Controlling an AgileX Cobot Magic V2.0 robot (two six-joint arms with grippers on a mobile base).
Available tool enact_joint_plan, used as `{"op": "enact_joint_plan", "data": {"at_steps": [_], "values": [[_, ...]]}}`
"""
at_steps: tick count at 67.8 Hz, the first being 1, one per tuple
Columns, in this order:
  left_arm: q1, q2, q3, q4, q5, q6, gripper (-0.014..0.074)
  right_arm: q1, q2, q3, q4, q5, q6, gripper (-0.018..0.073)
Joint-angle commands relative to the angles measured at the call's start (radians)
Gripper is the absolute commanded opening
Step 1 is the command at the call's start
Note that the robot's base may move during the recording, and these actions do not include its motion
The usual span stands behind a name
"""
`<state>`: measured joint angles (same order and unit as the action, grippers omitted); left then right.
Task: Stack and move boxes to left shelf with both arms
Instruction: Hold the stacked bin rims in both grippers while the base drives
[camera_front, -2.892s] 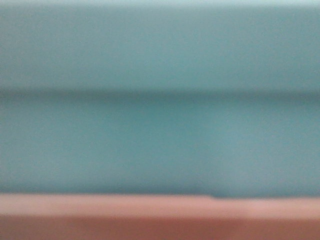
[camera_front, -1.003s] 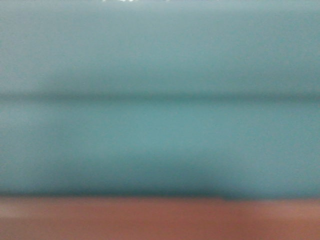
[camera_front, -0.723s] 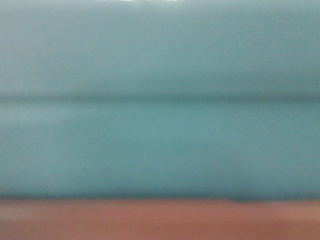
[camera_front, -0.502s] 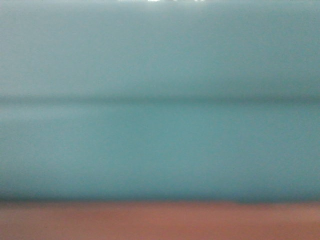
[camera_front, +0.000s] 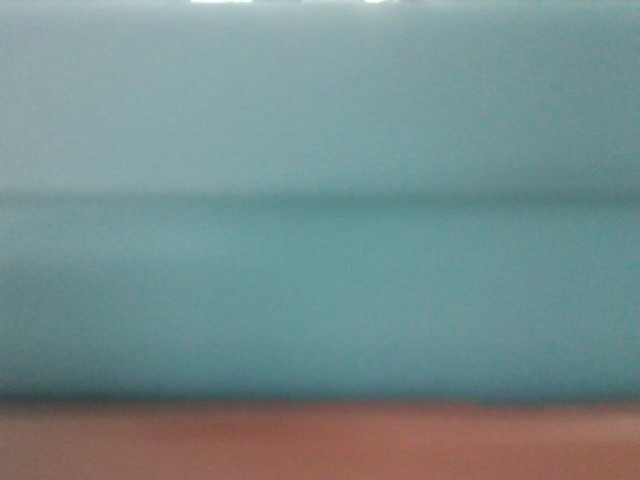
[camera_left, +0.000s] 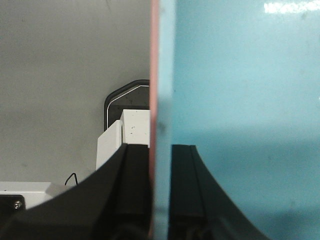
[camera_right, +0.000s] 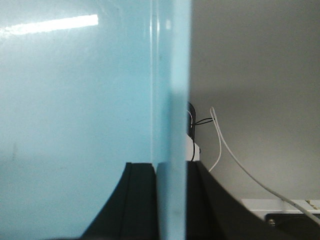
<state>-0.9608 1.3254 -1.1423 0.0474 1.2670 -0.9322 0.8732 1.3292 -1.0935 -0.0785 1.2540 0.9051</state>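
Observation:
The sky blue box (camera_front: 320, 200) fills the front view, blurred and very close, with the salmon pink box (camera_front: 320, 445) as a band along the bottom. In the left wrist view my left gripper (camera_left: 161, 150) is shut on the stacked walls of the pink box (camera_left: 155, 75) and the blue box (camera_left: 240, 100), one finger outside the pink wall and one inside the blue box. In the right wrist view my right gripper (camera_right: 172, 165) is shut on the blue box's wall (camera_right: 172, 75), with the box's inside (camera_right: 75, 100) to the left. The left shelf is out of view.
A white block (camera_left: 122, 135) with a dark rounded part behind it lies beyond the left gripper, over plain grey ground. A white cable (camera_right: 220, 145) and thin black wires run beside the right gripper. The front view shows nothing past the boxes.
In the front view the pink band at the bottom has grown slightly thinner and the blue box's lower edge sits a little lower. Bright slivers along the top edge have shifted.

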Motion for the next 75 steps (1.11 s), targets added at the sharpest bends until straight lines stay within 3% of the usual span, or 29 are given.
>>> {"op": "enact_joint_plan", "data": {"at_steps": [1, 75], "values": [[-0.015, -0.031, -0.042, -0.076, 0.068, -0.010, -0.0012, 0.010, -0.030, -0.033, 0.017, 0.041, -0.005, 0.0056], [-0.015, -0.031, -0.042, -0.076, 0.068, -0.010, -0.0012, 0.010, -0.030, -0.033, 0.014, 0.041, -0.005, 0.0056]]}}
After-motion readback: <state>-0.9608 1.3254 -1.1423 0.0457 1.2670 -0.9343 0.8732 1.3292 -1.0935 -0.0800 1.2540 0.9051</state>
